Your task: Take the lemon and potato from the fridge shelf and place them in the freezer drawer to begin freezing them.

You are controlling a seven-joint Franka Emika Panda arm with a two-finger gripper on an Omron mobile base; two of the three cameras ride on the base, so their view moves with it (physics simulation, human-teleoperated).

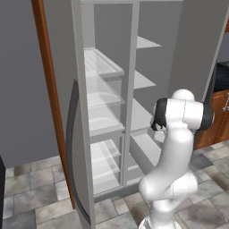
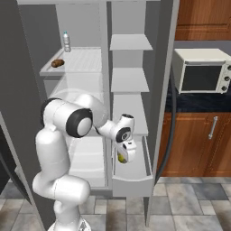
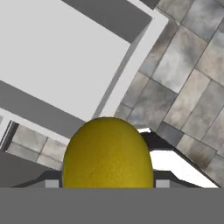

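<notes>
Left base view: fridge (image 1: 107, 112) stands open on a grey and brown tiled floor (image 1: 36, 197). Ribbed translucent shelves on the left half, plain grey narrower shelves on the right. Wooden cabinet (image 1: 219, 116) at the far right. The white arm (image 1: 172, 165) rises from the lower right, elbow bent, forearm reaching in toward the lower right part of the fridge.

Right base view: the potato (image 2: 57, 63) lies on the upper fridge shelf (image 2: 81, 61), near its left front edge; a small bottle (image 2: 66, 41) stands behind it. Microwave (image 2: 200, 71) sits on a dark counter to the right, above wooden cabinets. The freezer drawer (image 2: 135, 178) is pulled out at the bottom right. The arm bends forward and down; the gripper (image 2: 122, 159) points downward over the drawer's interior, clamped on the lemon (image 2: 121, 158), which sits above the drawer floor.

Hand view: lemon (image 3: 107, 153) held close at the bottom centre, between the fingers. Beyond it, the drawer's pale floor (image 3: 61, 61), its grey front wall, then floor tiles.
</notes>
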